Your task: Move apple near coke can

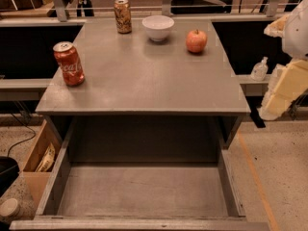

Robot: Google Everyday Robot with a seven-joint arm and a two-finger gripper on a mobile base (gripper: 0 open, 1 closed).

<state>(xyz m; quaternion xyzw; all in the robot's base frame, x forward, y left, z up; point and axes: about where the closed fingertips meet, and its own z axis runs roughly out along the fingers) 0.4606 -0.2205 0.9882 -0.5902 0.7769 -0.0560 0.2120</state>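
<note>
The apple [196, 41], small, round and red-orange, sits on the grey table top [144, 76] at the far right. The coke can [69, 64], red with white script and a silver top, stands upright near the table's left edge. My gripper [281, 91] shows as cream-coloured parts at the right edge of the camera view. It is off the table's right side, level with its front corner, well apart from the apple and holding nothing that I can see.
A white bowl [158, 27] and a tan-and-brown patterned can [122, 16] stand at the table's far edge, left of the apple. An open grey drawer [144, 191] juts out below the front edge. A cardboard box [41, 160] stands on the floor at left. A small bottle [260, 69] stands at right.
</note>
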